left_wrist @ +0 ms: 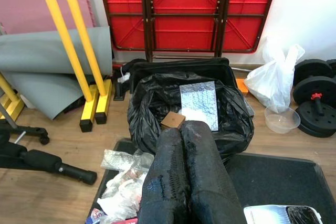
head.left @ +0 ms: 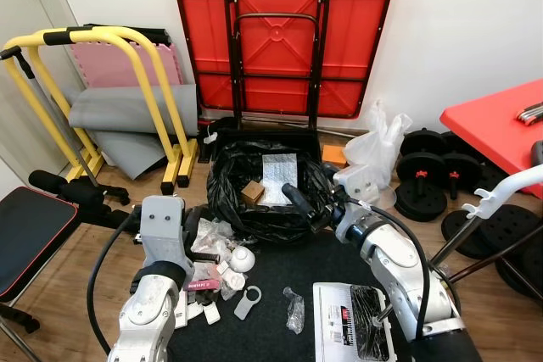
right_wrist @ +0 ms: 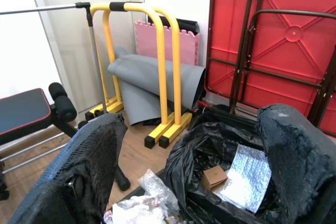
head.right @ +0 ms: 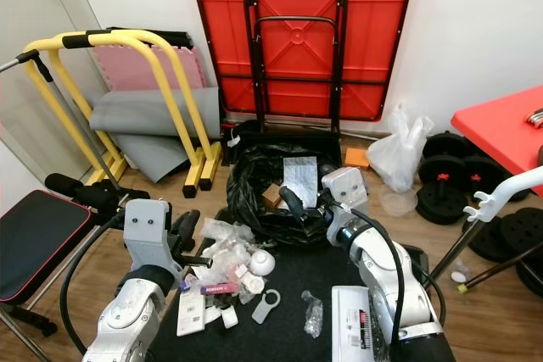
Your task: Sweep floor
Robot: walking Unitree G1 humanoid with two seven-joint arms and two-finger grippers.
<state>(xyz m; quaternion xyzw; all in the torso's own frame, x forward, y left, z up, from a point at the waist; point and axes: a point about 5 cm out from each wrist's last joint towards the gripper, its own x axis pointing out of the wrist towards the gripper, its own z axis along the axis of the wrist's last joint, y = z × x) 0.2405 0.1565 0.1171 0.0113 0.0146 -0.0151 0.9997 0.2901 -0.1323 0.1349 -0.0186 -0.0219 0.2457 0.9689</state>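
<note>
From my head camera, the red table (head.left: 501, 120) at right is cut by the frame edge, and my right arm hides part of the printed packet (head.left: 352, 324) at bottom.

Red folding table (head.left: 284, 31) stands against the wall. Yellow dip bars (head.left: 127, 82) beside grey rolled mat (head.left: 119, 112). Black weight plates (head.left: 441, 171) near white plastic bag (head.left: 377, 146).
</note>
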